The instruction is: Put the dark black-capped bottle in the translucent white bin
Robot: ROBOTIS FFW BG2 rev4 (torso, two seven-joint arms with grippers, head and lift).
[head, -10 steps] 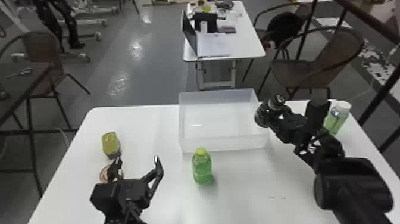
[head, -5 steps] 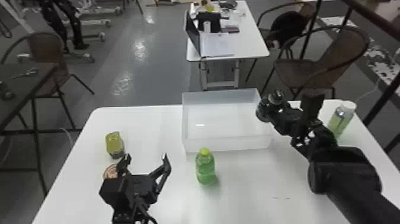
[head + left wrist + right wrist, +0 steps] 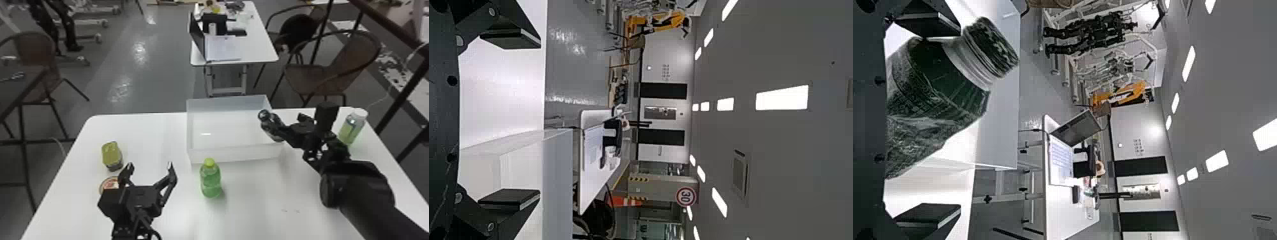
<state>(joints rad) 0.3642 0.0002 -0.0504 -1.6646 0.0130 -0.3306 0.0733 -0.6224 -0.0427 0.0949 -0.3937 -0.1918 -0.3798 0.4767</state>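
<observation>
grey floor (image 3: 159, 86) shines behind my white counter (image 3: 150, 134), and across it stands a far table (image 3: 261, 52) with a laptop (image 3: 197, 36) on it. a brown chair (image 3: 338, 67) sits at the far right.

what has changed is the dark bottle (image 3: 273, 126). a moment ago it was up by the bin's right rim; now it leans inside the right end of the bin (image 3: 234, 153), black cap tipped up to the left. my right end effector (image 3: 958, 121) has its fingers spread wide, the bottle lying along one of them and well apart from the other, so i judge i have let it go. whether its base has settled on the bin floor i cannot tell. the placing looks all but done; what's left is to back out without snagging the bottle or the wall, since a brush could roll it or drag it up.

my left end effector (image 3: 149, 166) is parked over the near left, fingers apart, nothing between them. the green bottle (image 3: 210, 182) stands just nearer than the bin, the yellow-topped tub (image 3: 111, 155) and a round lid (image 3: 109, 183) are on the left, and the white-capped bottle (image 3: 352, 127) is at the far right.
</observation>
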